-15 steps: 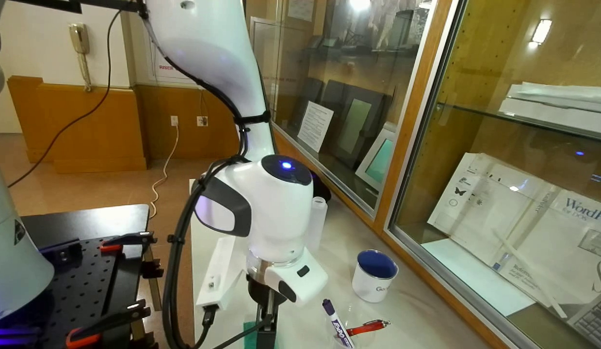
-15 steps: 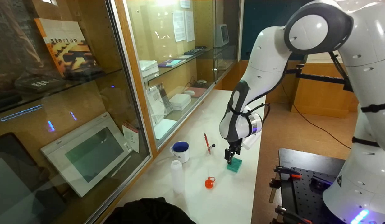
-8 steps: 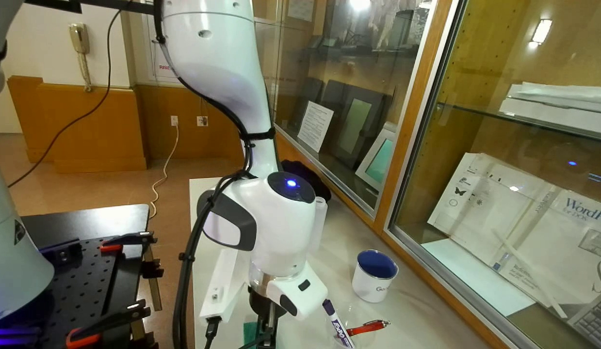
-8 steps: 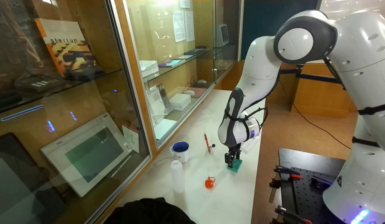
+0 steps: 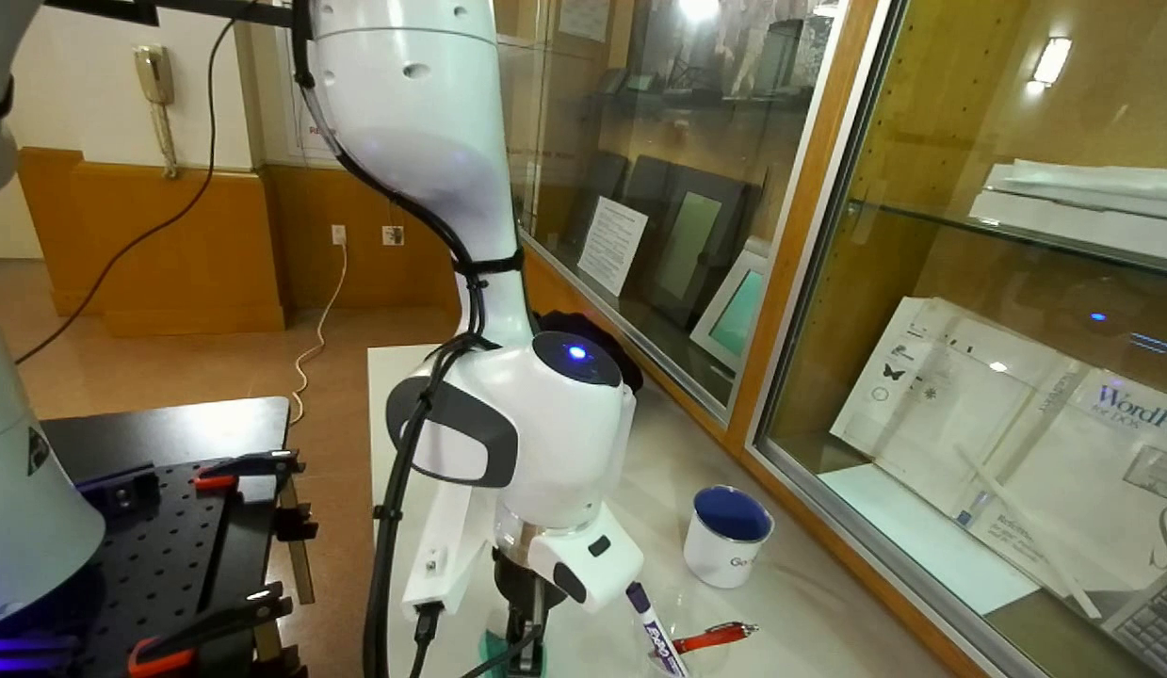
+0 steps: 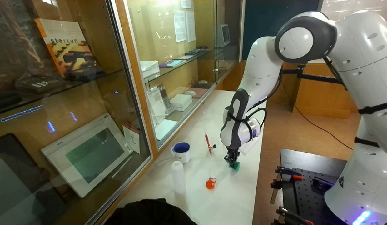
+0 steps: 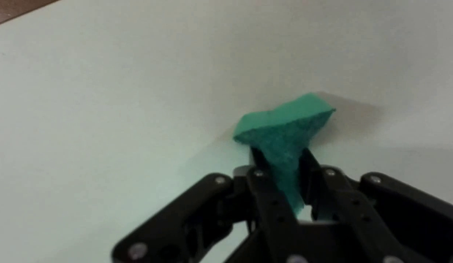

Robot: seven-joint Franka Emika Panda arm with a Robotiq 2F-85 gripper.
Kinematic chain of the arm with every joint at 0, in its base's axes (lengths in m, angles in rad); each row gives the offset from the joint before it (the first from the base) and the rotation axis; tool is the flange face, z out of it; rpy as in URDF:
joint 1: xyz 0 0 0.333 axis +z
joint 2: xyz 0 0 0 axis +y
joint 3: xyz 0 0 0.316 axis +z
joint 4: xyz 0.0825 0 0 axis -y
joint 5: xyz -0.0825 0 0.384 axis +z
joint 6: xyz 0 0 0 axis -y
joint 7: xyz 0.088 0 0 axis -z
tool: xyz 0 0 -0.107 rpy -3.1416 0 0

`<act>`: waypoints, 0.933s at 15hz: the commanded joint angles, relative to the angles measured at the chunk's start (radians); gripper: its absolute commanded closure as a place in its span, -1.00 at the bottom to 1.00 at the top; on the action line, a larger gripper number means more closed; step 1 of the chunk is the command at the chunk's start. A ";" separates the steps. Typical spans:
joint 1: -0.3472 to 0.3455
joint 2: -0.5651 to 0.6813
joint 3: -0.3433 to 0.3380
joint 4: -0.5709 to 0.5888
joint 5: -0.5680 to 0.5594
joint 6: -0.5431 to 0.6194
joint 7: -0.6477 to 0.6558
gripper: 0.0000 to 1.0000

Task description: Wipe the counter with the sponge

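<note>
The green sponge (image 7: pixel 284 137) is pinched between the two fingers of my gripper (image 7: pixel 281 155) in the wrist view, its middle squeezed narrow and its far end flaring out. The gripper is shut on it. In an exterior view the sponge (image 6: pixel 236 166) shows beside the fingertips, low at the white counter (image 6: pixel 227 200); whether it touches the surface I cannot tell. Another exterior view has the sponge (image 5: pixel 492 648) partly hidden behind the gripper (image 5: pixel 524 645) at the bottom edge.
A white mug with blue inside (image 6: pixel 181 152), a white bottle (image 6: pixel 178 178), an orange cap (image 6: pixel 210 183) and a red pen (image 6: pixel 208 143) stand or lie on the counter. A marker (image 5: pixel 656 629) is near the pen. Dark cloth (image 6: pixel 149 214) lies at the near end. Glass cases line one side.
The gripper has come down onto the sponge and its jaws have closed. The sponge, flat and square before, is now squeezed and folded between the fingers.
</note>
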 commanded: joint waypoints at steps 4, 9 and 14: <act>-0.027 -0.024 0.041 -0.035 -0.184 0.063 0.147 0.96; -0.047 -0.013 0.147 -0.036 -0.260 0.169 0.132 0.96; -0.160 -0.002 0.336 -0.015 -0.262 0.112 0.117 0.96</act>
